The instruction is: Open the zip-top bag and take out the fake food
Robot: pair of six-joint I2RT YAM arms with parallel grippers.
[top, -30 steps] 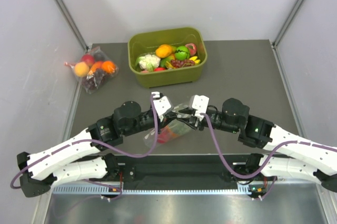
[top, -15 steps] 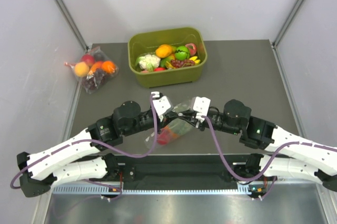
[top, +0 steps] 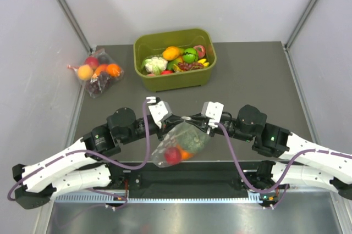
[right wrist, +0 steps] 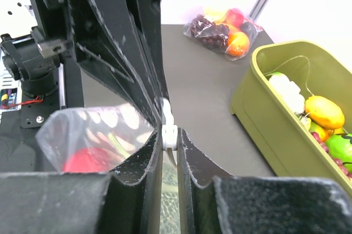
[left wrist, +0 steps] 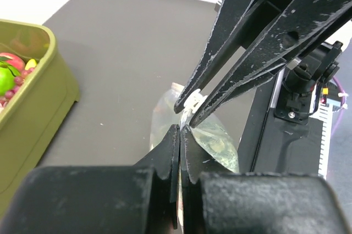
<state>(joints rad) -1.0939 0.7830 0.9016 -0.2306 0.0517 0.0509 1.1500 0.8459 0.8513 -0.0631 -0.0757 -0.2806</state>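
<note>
The zip-top bag [top: 181, 145] hangs between my two grippers near the table's front edge, with a red fruit [top: 172, 155], an orange fruit [top: 187, 155] and a dark green piece [top: 193, 140] of fake food inside. My left gripper [top: 171, 120] is shut on the bag's top edge [left wrist: 180, 128]. Tip to tip with it, my right gripper [top: 192, 120] is shut on the bag's white zipper slider [right wrist: 169, 131]. In the right wrist view the bag [right wrist: 93, 135] bulges left, the red fruit [right wrist: 82, 162] showing through it.
A green tub [top: 175, 61] full of toy produce stands at the back centre of the table; its wall [right wrist: 275, 135] is close on the right in the right wrist view. A smaller clear bag of fruit [top: 99, 73] lies at the back left.
My right gripper has closed on the slider. The left arm has drawn back to the left, and the bag now hangs lower with the food sunk to its bottom.
</note>
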